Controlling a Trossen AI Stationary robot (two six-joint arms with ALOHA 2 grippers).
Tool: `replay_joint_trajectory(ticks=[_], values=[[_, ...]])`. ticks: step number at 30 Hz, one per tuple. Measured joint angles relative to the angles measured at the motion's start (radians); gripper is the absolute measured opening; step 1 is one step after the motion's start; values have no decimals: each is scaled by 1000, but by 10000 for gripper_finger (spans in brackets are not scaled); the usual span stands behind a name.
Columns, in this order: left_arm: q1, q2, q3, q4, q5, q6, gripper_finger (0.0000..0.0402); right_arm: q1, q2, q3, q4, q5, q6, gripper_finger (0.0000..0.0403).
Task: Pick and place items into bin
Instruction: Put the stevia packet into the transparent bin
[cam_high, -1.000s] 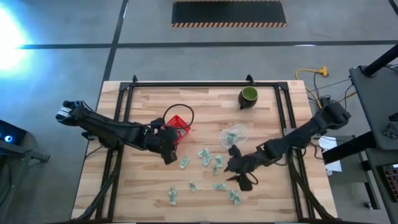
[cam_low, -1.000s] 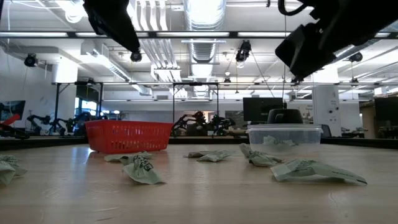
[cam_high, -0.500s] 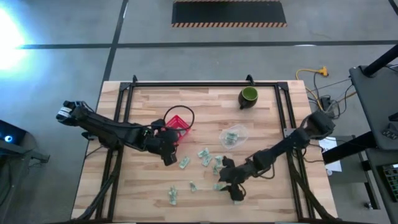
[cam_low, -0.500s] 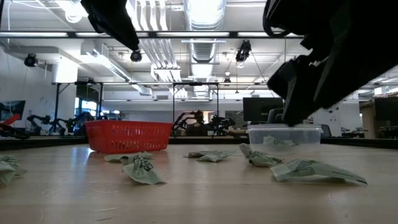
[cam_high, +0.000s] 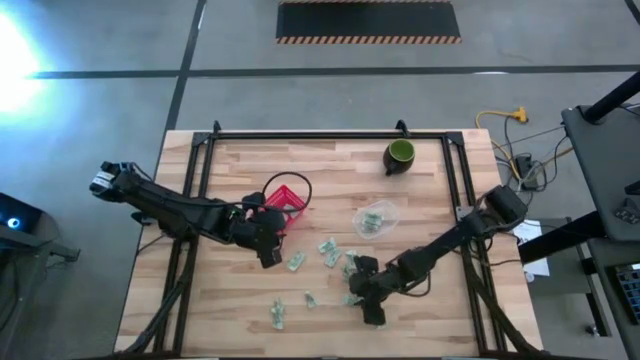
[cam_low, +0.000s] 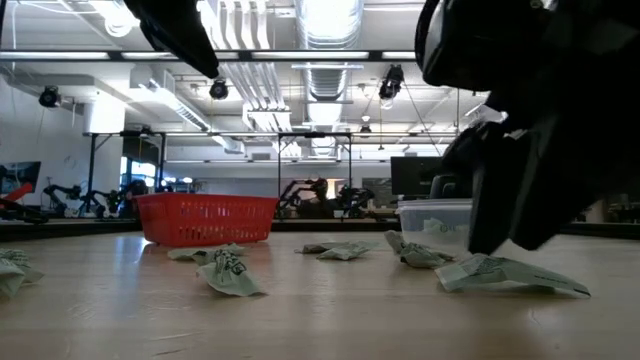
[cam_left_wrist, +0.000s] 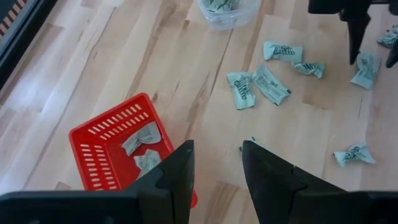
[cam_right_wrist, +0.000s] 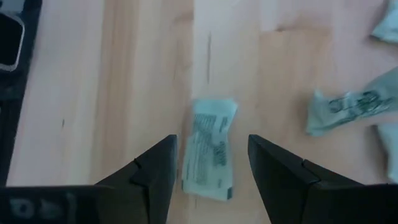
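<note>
Small pale green-and-white wrapped pieces (cam_high: 329, 250) lie scattered on the wooden table. Two more lie in the red basket (cam_left_wrist: 102, 146). My right gripper (cam_right_wrist: 211, 142) is open and low over the table's near middle. Its fingers stand on either side of one piece (cam_right_wrist: 209, 149) that lies flat on the wood; the same piece (cam_low: 505, 272) shows in the low view. My left gripper (cam_left_wrist: 216, 152) is open and empty, and hovers beside the basket (cam_high: 287, 199) on its near side.
A clear plastic tub (cam_high: 376, 219) holding some pieces stands right of the middle, and a dark green cup (cam_high: 400, 154) stands near the far edge. Loose pieces (cam_high: 278, 315) lie toward the near edge. Black frame rails (cam_high: 190, 170) run along the table's sides.
My right gripper has moved toward the table's left and near edge and has come down over a piece, which now lies between its fingers. The pieces have stayed where they were.
</note>
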Motion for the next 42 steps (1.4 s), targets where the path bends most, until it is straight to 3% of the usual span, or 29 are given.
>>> replay_joint_trajectory(ticks=[14, 42], values=[[-6, -2, -2, 1, 0, -2, 118, 24, 24, 1, -47, 44, 67, 186], [-6, -1, -2, 28, 0, -4, 118, 51, 26, -2, 18, 106, -1, 171]])
